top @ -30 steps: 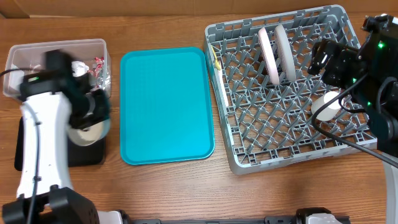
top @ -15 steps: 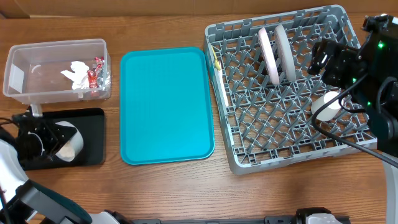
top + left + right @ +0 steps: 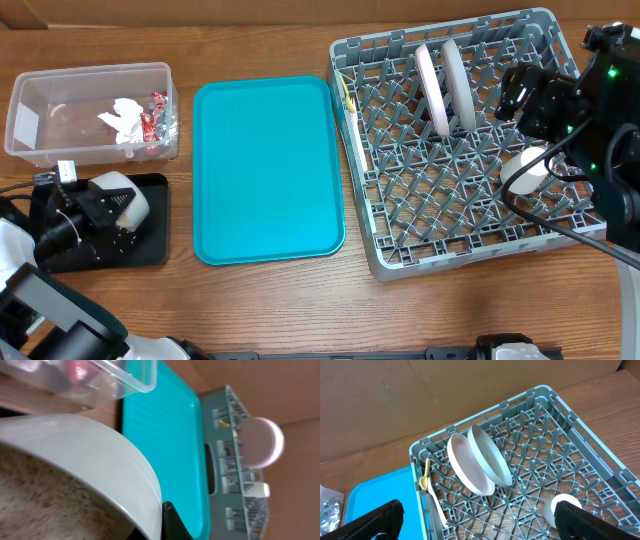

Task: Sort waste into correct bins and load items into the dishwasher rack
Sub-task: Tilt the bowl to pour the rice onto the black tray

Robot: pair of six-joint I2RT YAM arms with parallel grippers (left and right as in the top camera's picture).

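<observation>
A clear tub [image 3: 90, 70] sits far left, with a crumpled white napkin [image 3: 125, 117] and shiny red wrappers [image 3: 155, 120] inside. Nearer, a pale bowl [image 3: 125, 200] of rice grains [image 3: 30, 495] lies tipped over the black tray [image 3: 150, 248]. On the right, the grey rack [image 3: 450, 257] holds a white plate [image 3: 430, 88] and a pale pink plate [image 3: 457, 75] standing on edge. It also holds a white cup [image 3: 525, 170] and a yellow spoon [image 3: 425, 474].

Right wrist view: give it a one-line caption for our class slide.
Open right gripper hovers over the dishwasher rack, loaded with two upright plates, cutlery and a cup.
</observation>
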